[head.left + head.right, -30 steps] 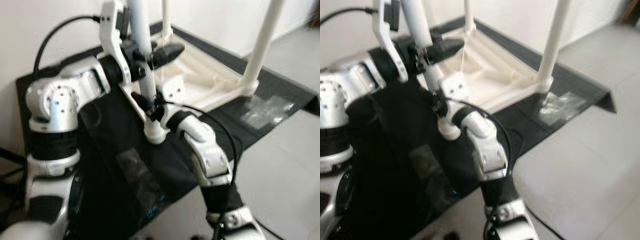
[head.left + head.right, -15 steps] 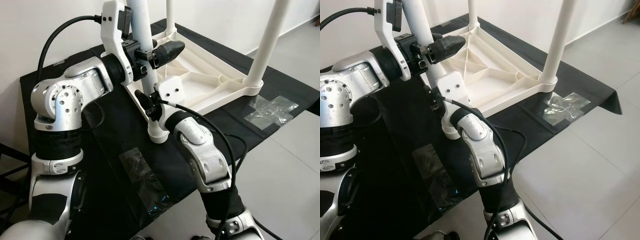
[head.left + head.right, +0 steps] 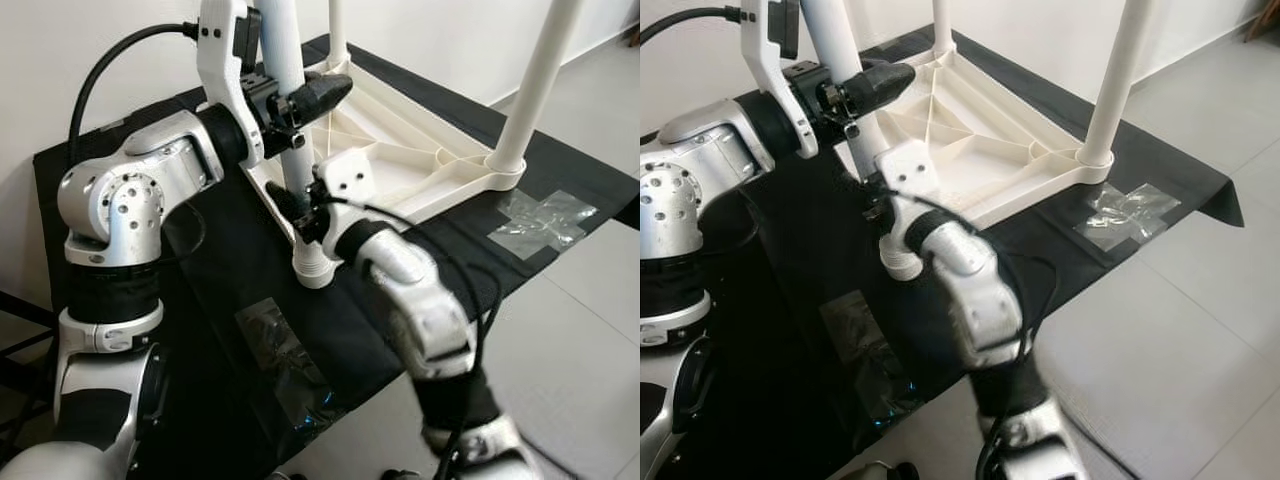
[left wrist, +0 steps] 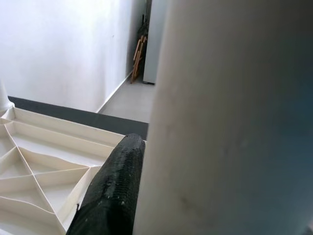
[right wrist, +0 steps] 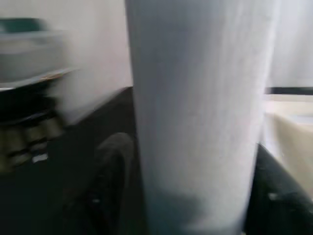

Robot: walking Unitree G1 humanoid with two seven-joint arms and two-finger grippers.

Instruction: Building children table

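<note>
Left eye view: upturned white plastic tabletop (image 3: pixel 420 150) lying on a black cloth (image 3: pixel 250 270) spread over a table, ribbed underside up. Nearest table leg (image 3: pixel 290 130) standing in its corner socket, pinched high up by the left gripper (image 3: pixel 290 100), black fingers pressed against either side of the tube. Right gripper (image 3: pixel 295 215) lower on the same leg, just above the socket collar (image 3: pixel 317 268). Far leg (image 3: pixel 535 85) well beyond both grippers, already seated. Clear tape patches on the cloth and by the tiles.

Right eye view: same scene; right arm blurred.

Left wrist view: leg filling the near side, one black finger (image 4: pixel 110 191) flat against it, ribbed tabletop beyond.

Right wrist view: leg between two dark fingers (image 5: pixel 110 181), apparently clasped, blurred.

Judging by looks: hollow plastic tube, light, stiff, smooth and likely slippery under a twist. Best held low near the collar for turning, high only for steadying upright.
</note>
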